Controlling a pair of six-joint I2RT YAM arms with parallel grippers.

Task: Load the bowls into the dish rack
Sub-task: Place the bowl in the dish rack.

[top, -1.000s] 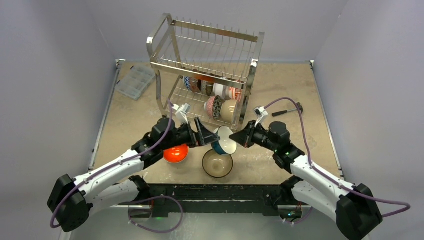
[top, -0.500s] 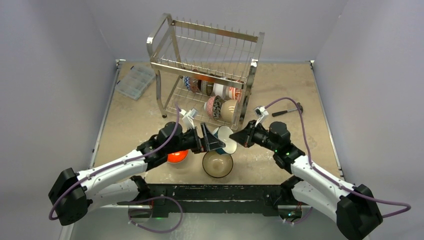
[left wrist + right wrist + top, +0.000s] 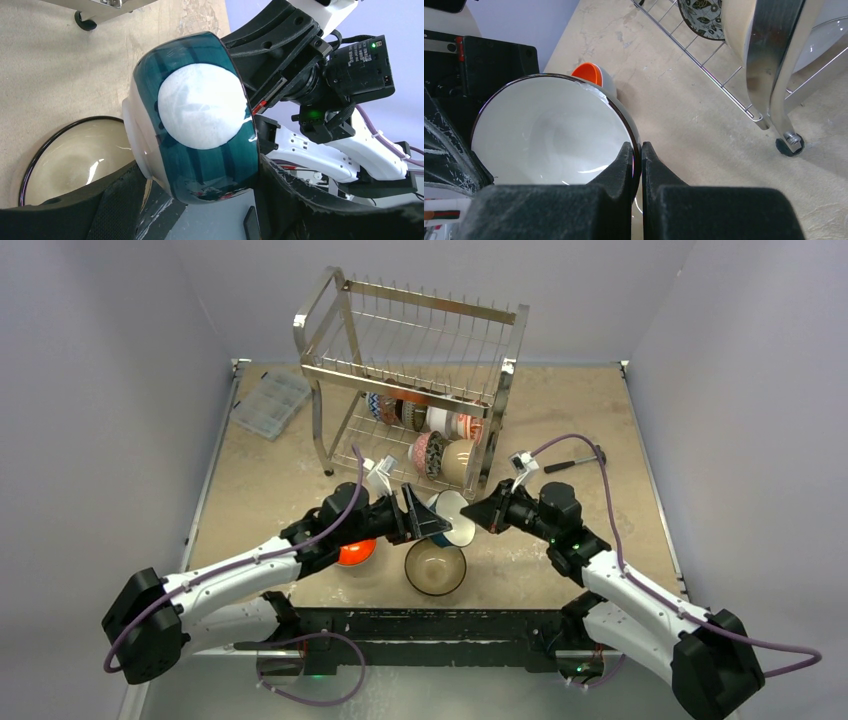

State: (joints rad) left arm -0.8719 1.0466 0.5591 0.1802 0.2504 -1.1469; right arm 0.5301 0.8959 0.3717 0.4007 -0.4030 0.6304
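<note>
Your right fingers [image 3: 621, 170] pinch shut on the rim of the teal bowl [image 3: 549, 130], up over the middle of the surface [image 3: 270, 490] near its near edge; your left fingers [image 3: 120, 200] sit wide around its bottom, likely to take it for the dish rack [image 3: 410, 350]; I cannot tell if they squeeze it.

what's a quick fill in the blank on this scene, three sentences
The right claw pinches the rim of the teal bowl, whose inside is ____.
The dish rack holds bowls only on its ____ tier.
The half-hidden bowl beside the dark-rimmed bowl is ____.
Missing words: white; lower; orange.
</note>
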